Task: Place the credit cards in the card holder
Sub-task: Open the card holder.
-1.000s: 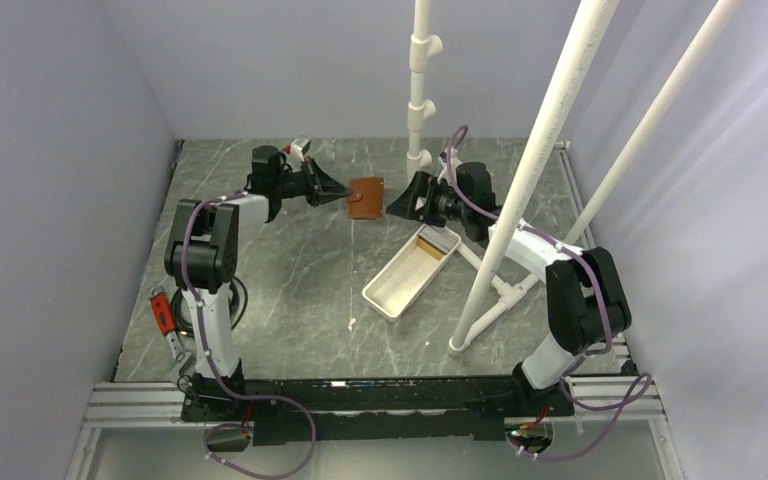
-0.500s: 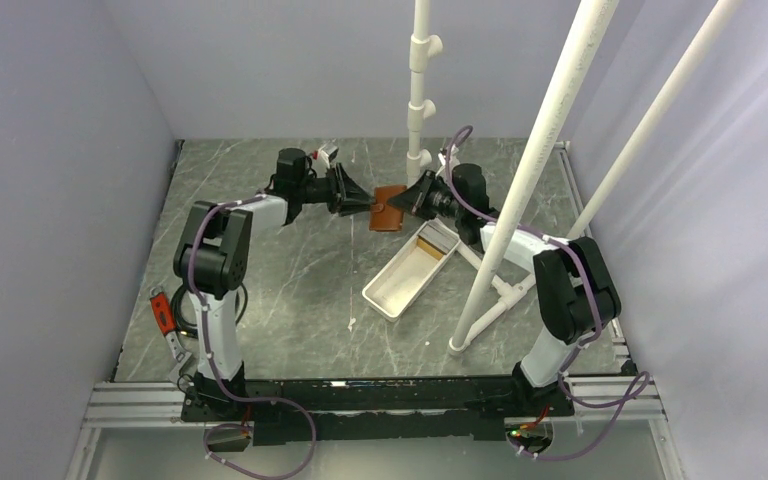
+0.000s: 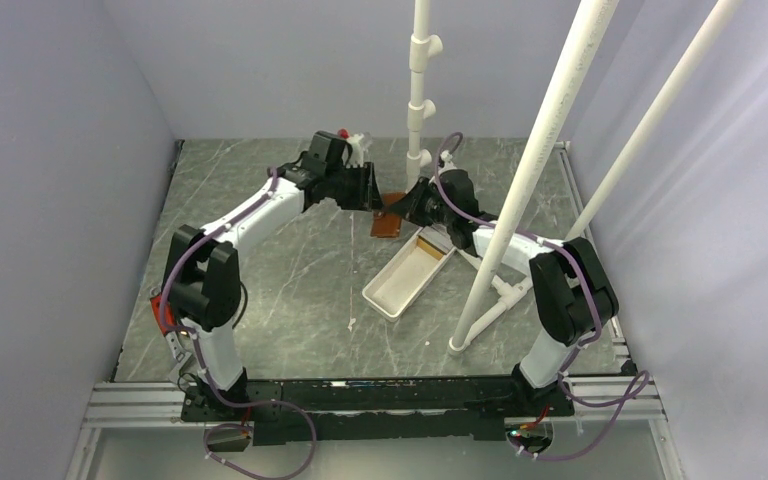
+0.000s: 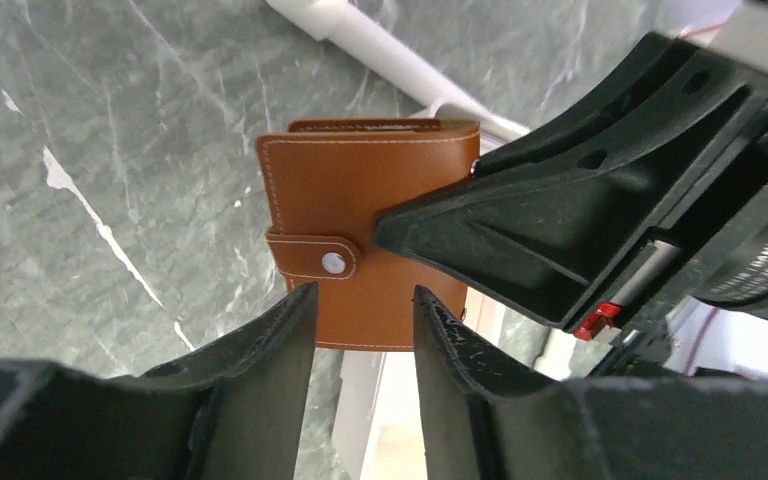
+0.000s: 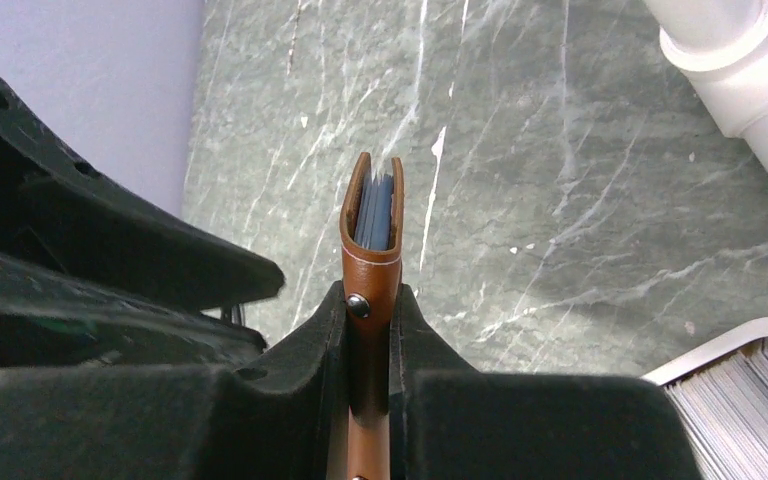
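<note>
Nearest us: a white tray [image 3: 392,290] on the marble table [image 3: 260,280], with credit cards [image 3: 430,247] stacked at its far end. Beyond it is the brown leather card holder [image 4: 360,190], strap snapped, with blue-grey edges showing inside. We log the right gripper [image 5: 370,300] clamped on it edge-on. The left gripper [image 4: 358,295] faces its front, jaws apart and holding nothing. Farthest: a white pipe stand [image 3: 419,100].

The left arm is stretched from its base toward 1 o'clock, and the left gripper [image 3: 368,190] is held with its fingers parted. The right arm is reached toward 11 o'clock, and the right gripper [image 3: 412,206] is clamped on the card holder [image 5: 370,230]. The two grippers are set tip to tip.
</note>
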You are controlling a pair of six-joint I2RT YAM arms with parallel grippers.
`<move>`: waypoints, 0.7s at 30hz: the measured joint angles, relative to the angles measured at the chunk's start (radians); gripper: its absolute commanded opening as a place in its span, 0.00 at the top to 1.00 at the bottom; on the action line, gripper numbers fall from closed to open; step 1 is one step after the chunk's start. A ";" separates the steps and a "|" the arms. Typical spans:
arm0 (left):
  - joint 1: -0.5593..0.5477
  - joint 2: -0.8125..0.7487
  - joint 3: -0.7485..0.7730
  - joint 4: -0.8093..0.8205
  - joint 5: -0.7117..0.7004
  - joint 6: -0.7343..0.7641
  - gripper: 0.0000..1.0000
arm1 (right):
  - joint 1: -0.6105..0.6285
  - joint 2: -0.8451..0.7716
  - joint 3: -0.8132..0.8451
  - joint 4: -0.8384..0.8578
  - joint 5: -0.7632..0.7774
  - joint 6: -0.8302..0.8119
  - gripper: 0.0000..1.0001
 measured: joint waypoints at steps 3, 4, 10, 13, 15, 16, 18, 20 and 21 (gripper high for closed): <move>-0.043 0.009 0.018 -0.061 -0.055 0.051 0.57 | 0.014 0.000 0.000 0.000 0.020 0.001 1.00; -0.047 0.014 0.024 -0.076 -0.070 0.063 0.57 | 0.019 0.000 0.000 0.000 0.024 0.001 1.00; -0.065 0.050 0.054 -0.150 -0.163 0.106 0.61 | 0.036 0.000 0.000 0.000 0.037 0.005 1.00; -0.080 0.070 0.071 -0.175 -0.196 0.118 0.58 | 0.042 0.000 0.001 -0.002 0.043 0.005 1.00; -0.087 0.079 0.084 -0.185 -0.212 0.123 0.53 | 0.045 0.000 0.001 -0.010 0.048 0.005 1.00; -0.088 0.081 0.087 -0.185 -0.216 0.127 0.51 | 0.045 0.000 0.001 -0.013 0.051 0.005 1.00; -0.089 0.082 0.088 -0.191 -0.217 0.130 0.46 | 0.048 0.000 0.001 -0.014 0.054 0.005 1.00; -0.087 0.082 0.088 -0.196 -0.217 0.134 0.41 | 0.053 0.000 0.001 -0.014 0.058 0.004 1.00; -0.085 0.082 0.088 -0.196 -0.216 0.136 0.39 | 0.054 0.000 0.001 -0.014 0.061 0.004 1.00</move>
